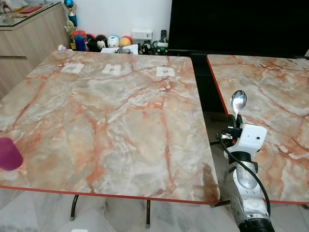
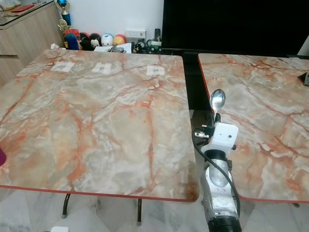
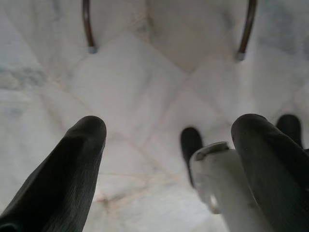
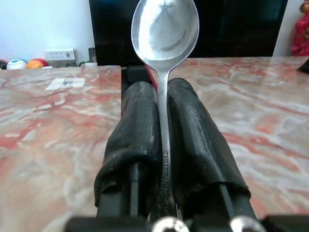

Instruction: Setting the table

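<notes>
My right gripper (image 1: pixel 236 124) is shut on the handle of a silver spoon (image 1: pixel 238 101), which stands upright with its bowl on top. It hovers over the gap between the two marble tables, near their front edges. In the right wrist view the spoon (image 4: pixel 165 29) rises from between the two black fingers (image 4: pixel 140 125), which are pressed against its handle. The large left table (image 1: pixel 120 121) carries three small white paper labels (image 1: pixel 111 69) in a row near its far edge. My left gripper (image 3: pixel 169 130) hangs open over the pale tiled floor.
A purple cup (image 1: pixel 8 153) stands at the left table's front left edge. The second marble table (image 1: pixel 270 96) is on the right. Behind are a black screen (image 1: pixel 231 24), toys and a wooden cabinet (image 1: pixel 29 34). Table legs (image 3: pixel 88 26) stand on the floor.
</notes>
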